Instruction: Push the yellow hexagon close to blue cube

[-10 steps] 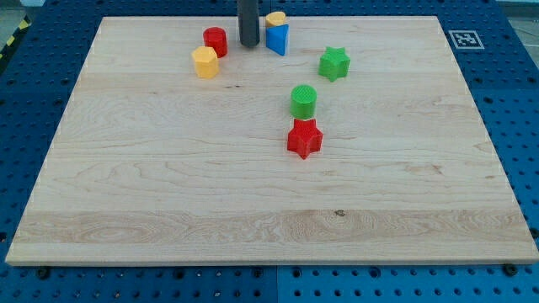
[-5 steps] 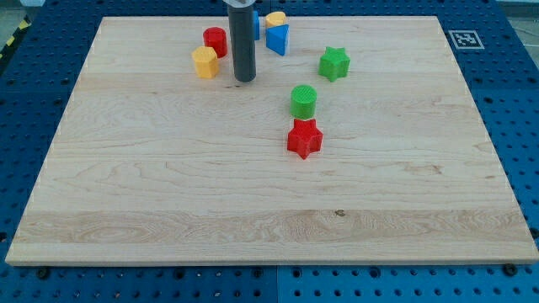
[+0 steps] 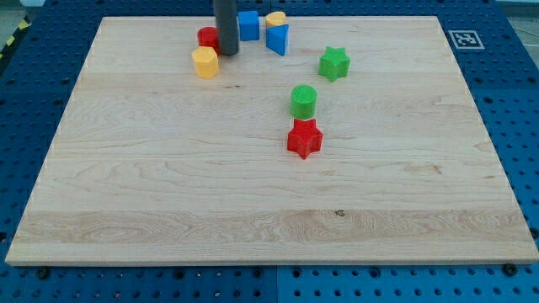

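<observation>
The yellow hexagon (image 3: 205,61) lies near the view's top left of the wooden board (image 3: 168,194). The blue cube (image 3: 248,24) sits at the top edge, to the right of the rod. My tip (image 3: 227,53) stands just right of the yellow hexagon, close to it, and in front of the red cylinder (image 3: 206,37), which it partly hides. The tip is below and left of the blue cube.
A blue wedge-like block (image 3: 278,39) with a small yellow cylinder (image 3: 275,18) behind it sits right of the blue cube. A green star (image 3: 334,62), a green cylinder (image 3: 303,101) and a red star (image 3: 304,139) lie toward the middle right.
My tip moved down and left away from the blue blocks, then back up and left to beside the yellow hexagon. The blue cube is now uncovered. The red cylinder has shifted slightly left; the other blocks have not visibly shifted.
</observation>
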Motion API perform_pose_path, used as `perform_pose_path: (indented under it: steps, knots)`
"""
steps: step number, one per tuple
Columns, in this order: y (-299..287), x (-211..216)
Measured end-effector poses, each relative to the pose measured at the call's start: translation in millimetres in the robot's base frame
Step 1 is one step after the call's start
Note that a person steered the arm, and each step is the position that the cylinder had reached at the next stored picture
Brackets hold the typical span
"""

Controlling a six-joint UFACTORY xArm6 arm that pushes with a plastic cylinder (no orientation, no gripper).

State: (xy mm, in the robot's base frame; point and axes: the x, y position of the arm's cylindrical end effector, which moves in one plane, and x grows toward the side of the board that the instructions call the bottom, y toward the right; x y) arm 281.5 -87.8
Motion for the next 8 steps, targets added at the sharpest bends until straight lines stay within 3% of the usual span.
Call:
perform_pose_path:
  steps: [3, 7, 8]
  knots:
    - [-36.7, 24.6]
    - [-55.3, 139.4]
    - [-53.8, 150.8]
